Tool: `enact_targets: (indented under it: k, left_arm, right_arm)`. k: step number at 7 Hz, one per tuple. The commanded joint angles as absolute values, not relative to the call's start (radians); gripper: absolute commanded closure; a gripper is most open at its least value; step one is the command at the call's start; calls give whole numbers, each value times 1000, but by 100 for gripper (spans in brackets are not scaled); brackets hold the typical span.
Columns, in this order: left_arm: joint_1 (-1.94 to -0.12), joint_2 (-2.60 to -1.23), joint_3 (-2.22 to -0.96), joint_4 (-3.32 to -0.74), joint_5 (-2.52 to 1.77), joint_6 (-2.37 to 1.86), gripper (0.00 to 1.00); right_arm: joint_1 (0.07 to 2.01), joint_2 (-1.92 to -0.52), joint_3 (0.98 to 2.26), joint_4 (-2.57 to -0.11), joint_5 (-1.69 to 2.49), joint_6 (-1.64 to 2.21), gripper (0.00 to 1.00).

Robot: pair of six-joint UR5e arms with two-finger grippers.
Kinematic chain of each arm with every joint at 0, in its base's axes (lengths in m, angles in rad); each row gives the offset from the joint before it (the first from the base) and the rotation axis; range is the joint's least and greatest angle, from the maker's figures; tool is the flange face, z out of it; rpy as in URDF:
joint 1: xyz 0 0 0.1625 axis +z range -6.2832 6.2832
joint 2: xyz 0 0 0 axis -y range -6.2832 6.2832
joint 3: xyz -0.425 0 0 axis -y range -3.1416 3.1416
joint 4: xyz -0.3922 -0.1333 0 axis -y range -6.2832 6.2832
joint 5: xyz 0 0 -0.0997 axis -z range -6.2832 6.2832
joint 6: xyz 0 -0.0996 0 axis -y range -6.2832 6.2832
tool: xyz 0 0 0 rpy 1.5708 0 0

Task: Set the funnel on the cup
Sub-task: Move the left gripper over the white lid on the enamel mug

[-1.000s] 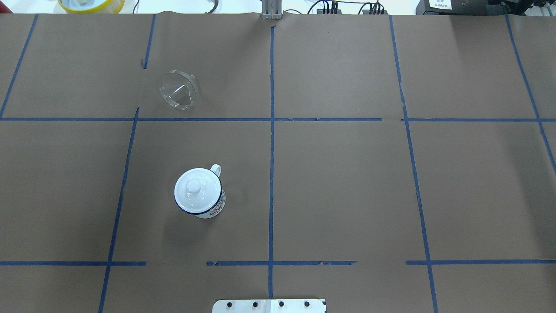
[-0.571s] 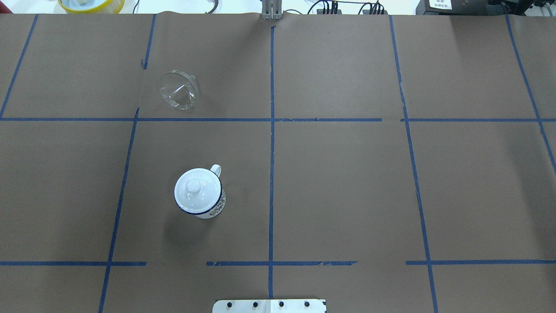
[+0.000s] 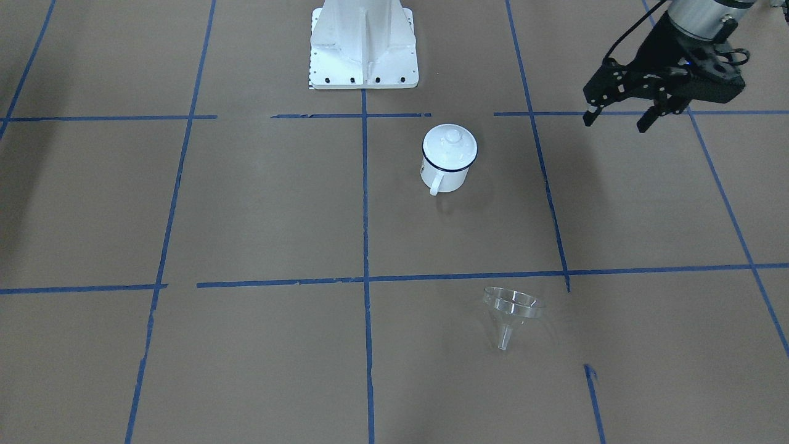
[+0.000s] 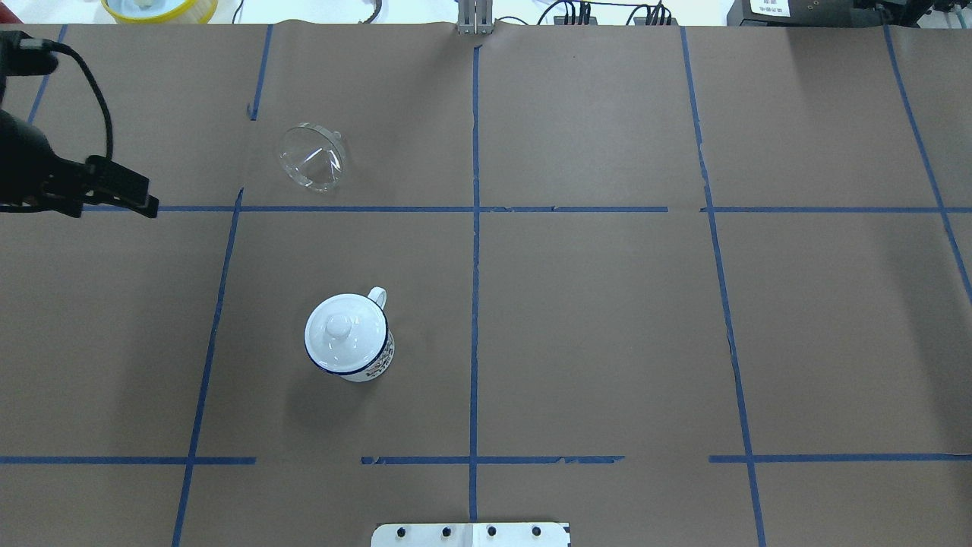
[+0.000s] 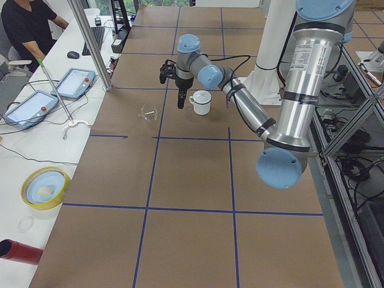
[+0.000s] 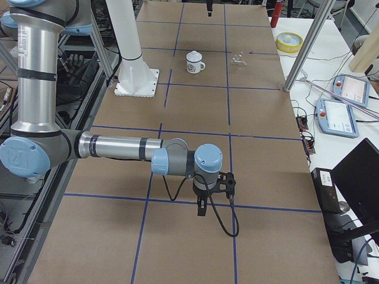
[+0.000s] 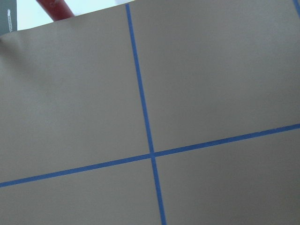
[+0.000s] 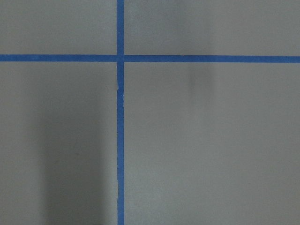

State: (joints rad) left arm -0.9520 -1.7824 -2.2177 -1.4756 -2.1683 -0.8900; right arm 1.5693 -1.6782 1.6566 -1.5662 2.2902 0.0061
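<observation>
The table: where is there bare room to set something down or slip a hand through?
Every square right of the centre tape line in the overhead view is bare. On the other side there is room between the cup and the funnel, which stand well apart. Busiest: the left edge, where the left pincer hovers.

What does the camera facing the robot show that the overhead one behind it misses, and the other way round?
Only the front-facing view shows the white pedestal base in full and the whole black left gripper, fingers apart. Only the overhead view shows the yellow-rimmed round dish and black cables beyond the table's far edge. Both show the small white enamel mug with its knobbed white lid on, the clear plastic funnel apart from it, and the blue-taped brown paper.
</observation>
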Motion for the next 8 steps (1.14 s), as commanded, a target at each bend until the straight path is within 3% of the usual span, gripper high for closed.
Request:
enact_targets:
  k: [1, 3, 8]
  left_arm:
    - [-746, -2003, -2221, -1247, -2039, -1064, 0]
    - [-661, -2135, -2100, -1212, -2022, -1139, 0]
    - [-511, -2135, -1988, -1379, -1881, -1371, 0]
  right_arm:
    - [1569, -1678, 1657, -1566, 2290, 6, 0]
    - [1569, -1678, 1657, -1566, 2290, 6, 0]
    - [1569, -1678, 1657, -1566, 2290, 6, 0]
